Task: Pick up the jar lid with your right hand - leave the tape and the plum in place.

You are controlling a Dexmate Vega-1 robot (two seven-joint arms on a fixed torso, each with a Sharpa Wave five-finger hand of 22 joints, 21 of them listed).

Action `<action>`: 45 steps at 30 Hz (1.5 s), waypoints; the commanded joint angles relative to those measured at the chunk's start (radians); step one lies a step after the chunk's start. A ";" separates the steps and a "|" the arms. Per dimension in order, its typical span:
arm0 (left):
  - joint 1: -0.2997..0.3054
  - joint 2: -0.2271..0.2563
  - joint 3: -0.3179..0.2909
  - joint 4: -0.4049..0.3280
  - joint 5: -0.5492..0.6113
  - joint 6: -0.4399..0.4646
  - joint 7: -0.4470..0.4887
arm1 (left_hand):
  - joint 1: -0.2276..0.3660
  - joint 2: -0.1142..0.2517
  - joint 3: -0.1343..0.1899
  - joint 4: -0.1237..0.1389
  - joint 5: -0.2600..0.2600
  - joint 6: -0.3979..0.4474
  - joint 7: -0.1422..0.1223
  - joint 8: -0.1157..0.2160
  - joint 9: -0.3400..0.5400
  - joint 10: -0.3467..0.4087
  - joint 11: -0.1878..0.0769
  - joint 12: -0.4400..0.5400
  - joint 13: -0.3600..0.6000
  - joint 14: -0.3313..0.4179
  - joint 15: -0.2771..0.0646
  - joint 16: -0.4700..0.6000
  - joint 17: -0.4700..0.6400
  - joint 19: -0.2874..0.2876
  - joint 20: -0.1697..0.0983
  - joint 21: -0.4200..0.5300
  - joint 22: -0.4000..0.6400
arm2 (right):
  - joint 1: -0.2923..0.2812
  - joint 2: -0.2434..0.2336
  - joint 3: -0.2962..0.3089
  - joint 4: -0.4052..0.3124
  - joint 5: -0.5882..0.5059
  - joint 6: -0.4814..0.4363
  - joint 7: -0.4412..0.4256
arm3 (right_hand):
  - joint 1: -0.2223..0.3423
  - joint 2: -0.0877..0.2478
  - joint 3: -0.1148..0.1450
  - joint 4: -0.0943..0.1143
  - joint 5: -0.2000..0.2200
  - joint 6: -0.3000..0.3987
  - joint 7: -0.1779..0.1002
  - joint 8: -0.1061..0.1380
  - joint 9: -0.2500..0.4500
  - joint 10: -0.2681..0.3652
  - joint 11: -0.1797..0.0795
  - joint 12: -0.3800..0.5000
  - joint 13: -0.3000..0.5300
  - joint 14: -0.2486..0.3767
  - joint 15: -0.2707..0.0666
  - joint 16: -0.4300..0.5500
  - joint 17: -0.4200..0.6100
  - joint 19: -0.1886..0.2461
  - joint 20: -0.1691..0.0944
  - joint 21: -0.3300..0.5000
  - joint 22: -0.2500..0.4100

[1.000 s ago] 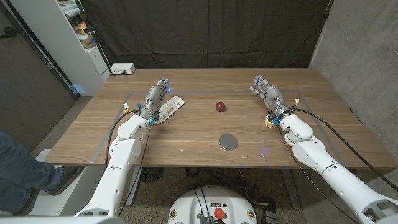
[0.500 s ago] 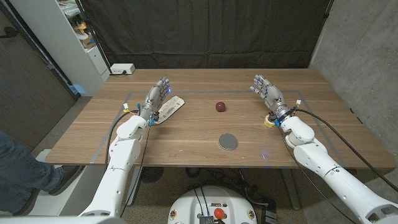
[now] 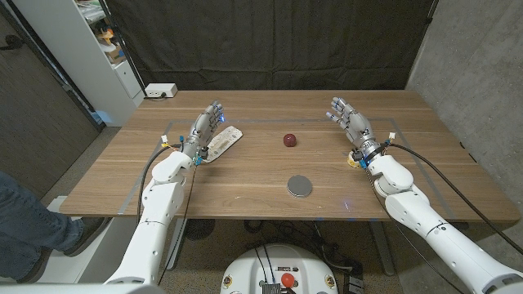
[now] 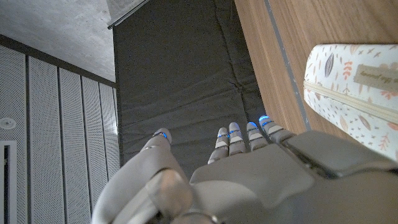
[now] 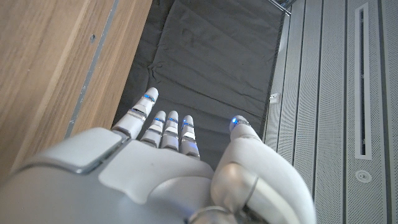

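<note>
Right robot hand (image 3: 350, 122) is up over the far right part of the bench (image 3: 245, 184), fingers spread, grasping nothing. Left robot hand (image 3: 206, 126) is likewise released, fingers apart, just beside a patterned pouch (image 3: 222, 142) on the left. The jar lid (image 3: 300, 186) lies flat near the front edge, about mid-bench, well apart from both hands. The plum (image 3: 289, 140) sits farther back, between the lid and the far edge. A yellowish roll, prob. the tape (image 3: 354, 161), peeks out right under the right wrist, mostly hidden.

Risks from here, as I judge them:
- tape is so close to the right wrist/forearm that swinging the arm toward the lid could drag or knock it
- a path w/ too wide an arc inward passes near the plum; it's round, a nudge would send it rolling
- lid is thin and flat on smooth wood: fingertips may just push it, maybe off the front edge, instead of getting under the rim
- pressing down hard could pin it rather than lift it
</note>
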 commanded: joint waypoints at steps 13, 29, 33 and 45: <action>0.004 -0.004 -0.010 -0.014 -0.001 0.000 -0.019 | 0.005 0.005 0.001 -0.010 -0.004 0.002 0.008 0.003 0.004 0.004 0.002 0.007 -0.005 -0.004 0.009 0.005 0.003 -0.004 -0.001 -0.003 0.005 | -0.061 -0.030 0.020 -0.060 -0.022 0.042 0.011 | -0.001 0.005 -0.001 -0.007 0.007 0.015 0.000 0.006 -0.002 0.010 -0.004 0.003 -0.002 0.010 -0.006 0.008 -0.002 0.010 -0.004 0.008 0.001; 0.006 0.000 -0.012 -0.024 0.000 0.004 -0.023 | 0.005 0.007 0.000 -0.013 -0.005 0.001 0.008 0.002 0.004 0.003 0.003 0.008 -0.010 -0.003 0.007 0.006 0.003 -0.007 0.001 -0.006 0.005 | -0.092 -0.052 0.030 -0.095 -0.062 0.083 0.019 | -0.003 0.007 -0.002 -0.009 0.008 0.014 -0.002 0.005 -0.003 0.013 -0.010 0.003 -0.005 0.012 -0.006 0.008 -0.008 0.013 -0.005 0.009 0.001; 0.007 0.000 -0.013 -0.026 -0.001 0.002 -0.026 | 0.005 0.008 -0.001 -0.014 -0.005 0.002 0.007 0.002 0.004 0.003 0.003 0.008 -0.012 -0.003 0.007 0.006 0.003 -0.008 0.001 -0.007 0.005 | -0.097 -0.054 0.030 -0.104 -0.079 0.091 0.016 | -0.003 0.007 -0.002 -0.009 0.008 0.014 -0.002 0.004 -0.003 0.013 -0.011 0.002 -0.005 0.012 -0.007 0.008 -0.009 0.013 -0.005 0.009 0.001; 0.012 0.004 -0.015 -0.038 0.000 0.008 -0.029 | 0.004 0.011 -0.003 -0.017 -0.006 0.002 0.008 0.002 0.004 0.003 0.003 0.009 -0.018 -0.004 0.007 0.006 0.003 -0.008 0.004 -0.008 0.006 | -0.111 -0.052 0.031 -0.116 -0.103 0.123 0.018 | -0.002 0.008 -0.002 -0.012 0.008 0.015 -0.005 0.004 -0.004 0.012 -0.010 0.001 -0.006 0.013 -0.008 0.008 -0.014 0.015 -0.004 0.009 0.001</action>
